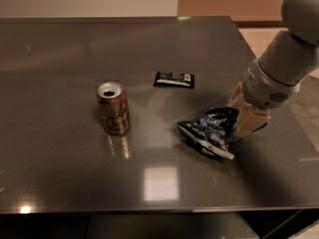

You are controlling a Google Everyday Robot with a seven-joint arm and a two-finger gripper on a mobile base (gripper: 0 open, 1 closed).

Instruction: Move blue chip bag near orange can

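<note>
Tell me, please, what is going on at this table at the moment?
A robot arm has its pincer down at the right end of a crumpled dark navy-blue foil chip bag, open, with that end between its fingers. The bag lies on the dark shiny table, well apart from the upright copper-orange drink can on the left of the view. A small flat black packet lies behind them, untouched.

You are looking at a smooth, glossy, metal-like surface. The orange can is shiny metal, and the blue chip bag is crinkled, glossy foil. The pincer, at the bag's right end, looks like matt cream plastic.
</note>
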